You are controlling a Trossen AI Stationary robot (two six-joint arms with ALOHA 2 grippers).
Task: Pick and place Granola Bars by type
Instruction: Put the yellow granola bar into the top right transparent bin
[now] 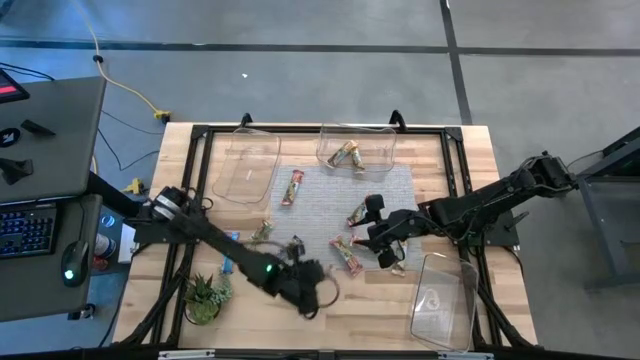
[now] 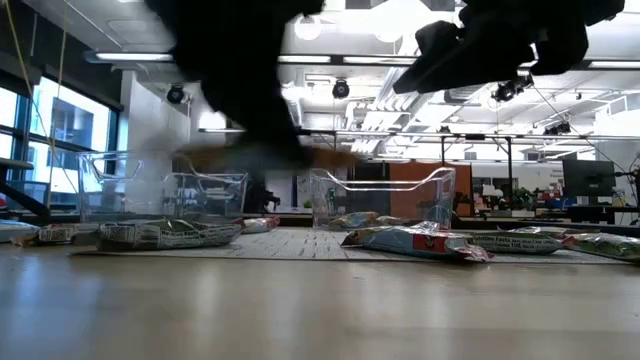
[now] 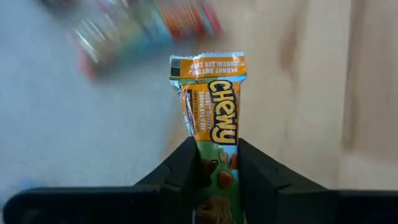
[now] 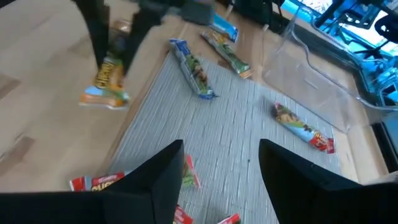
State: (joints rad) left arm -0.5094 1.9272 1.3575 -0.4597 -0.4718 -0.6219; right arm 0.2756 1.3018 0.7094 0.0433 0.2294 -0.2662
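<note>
— Where is the bar the left gripper [image 3: 217, 171] has?

— Pinched between its two dark fingers [image 3: 181, 168] — an orange-and-green Chewy granola bar [image 3: 211, 112], its free end sticking out past the tips. From above, that gripper sits near the table's front edge, just off the grey mat [image 1: 330, 215].

— And the right gripper [image 4: 221, 168]?

— Partly open, holding nothing, hovering over the mat with red-wrapped bars [image 4: 96, 182] just beneath it and a red bar [image 4: 305, 129] farther off.

— The other bars?

— Scattered over the mat; a few lie in the clear bin [image 1: 357, 146] at the back, beside an empty-looking bin [image 1: 245, 165]. A third clear bin [image 1: 445, 300] rests at the front right.

— The surroundings?

— A wooden table [image 1: 440, 165], a small potted plant [image 1: 203, 297] at its front left, a keyboard desk [image 1: 45, 190] alongside, and an office with ceiling lights behind.
</note>
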